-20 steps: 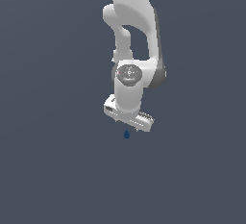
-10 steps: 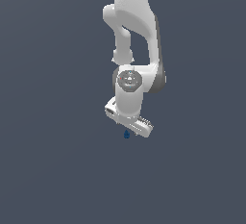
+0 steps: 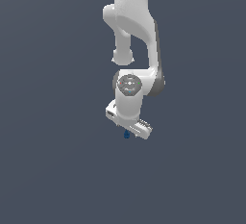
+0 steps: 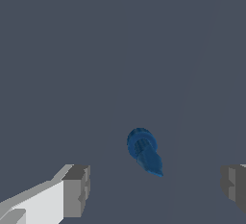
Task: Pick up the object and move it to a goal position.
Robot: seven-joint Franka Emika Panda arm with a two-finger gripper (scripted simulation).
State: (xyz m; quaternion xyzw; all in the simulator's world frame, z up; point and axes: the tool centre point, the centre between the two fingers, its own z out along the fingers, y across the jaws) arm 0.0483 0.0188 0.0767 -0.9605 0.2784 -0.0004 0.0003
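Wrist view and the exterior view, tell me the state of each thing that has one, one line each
Gripper: open, fingers wide apart, nothing held.
Dark blue object: lying on the grey surface, between the two fingers but touching neither, not grasped.
Robot arm: bent downward, with the gripper low over the dark blue object.
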